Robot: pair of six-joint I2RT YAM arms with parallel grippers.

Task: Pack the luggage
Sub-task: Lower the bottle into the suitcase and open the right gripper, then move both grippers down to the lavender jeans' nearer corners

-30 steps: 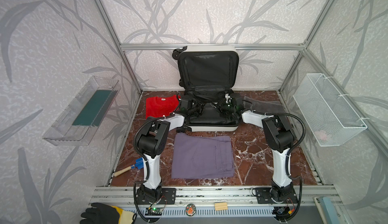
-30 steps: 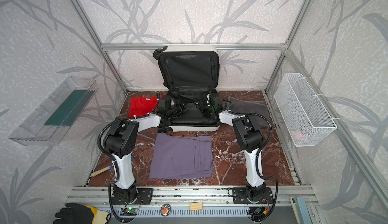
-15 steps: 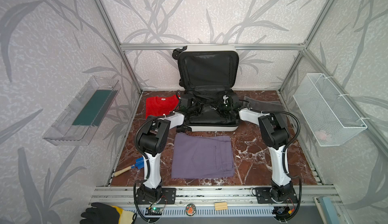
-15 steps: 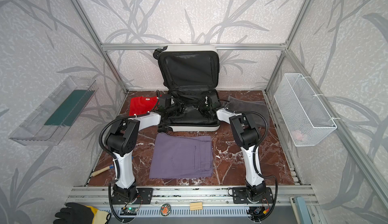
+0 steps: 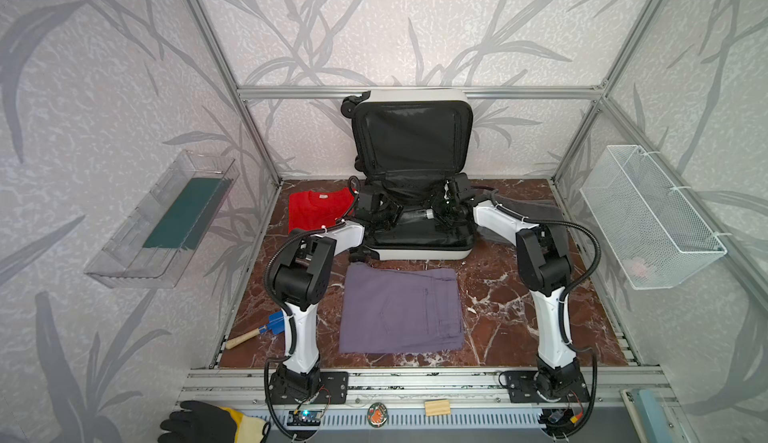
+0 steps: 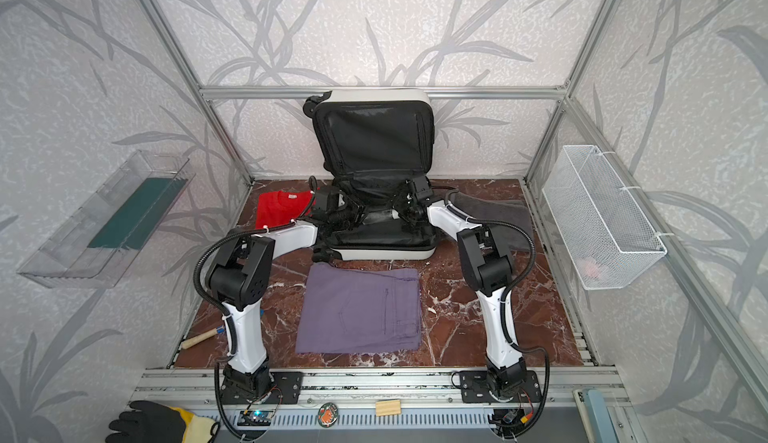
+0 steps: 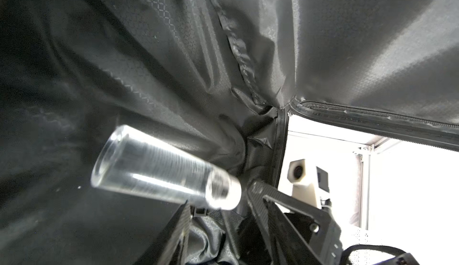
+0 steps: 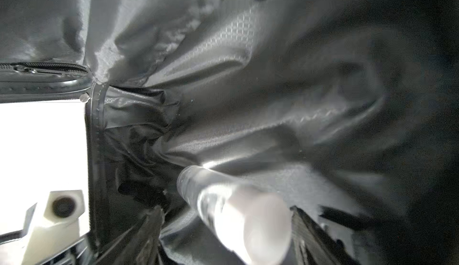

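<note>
In both top views the luggage (image 5: 415, 250) (image 6: 382, 254) lies open at the back of the table (image 5: 503, 295), lid (image 5: 411, 137) upright, with both pincers down in its lower half. Only the wrist views give detail: the right pincer (image 8: 226, 210) stands spread wide around the white cap of a clear bottle (image 8: 196, 184), gripping nothing. The left pincer (image 5: 383, 212) sits just beside the bottle's base; it is about half open. Black lining (image 7: 173, 52) crowds both. Trousers (image 5: 401, 310) lie in front, with a shirt (image 5: 316, 210) to the left.
</note>
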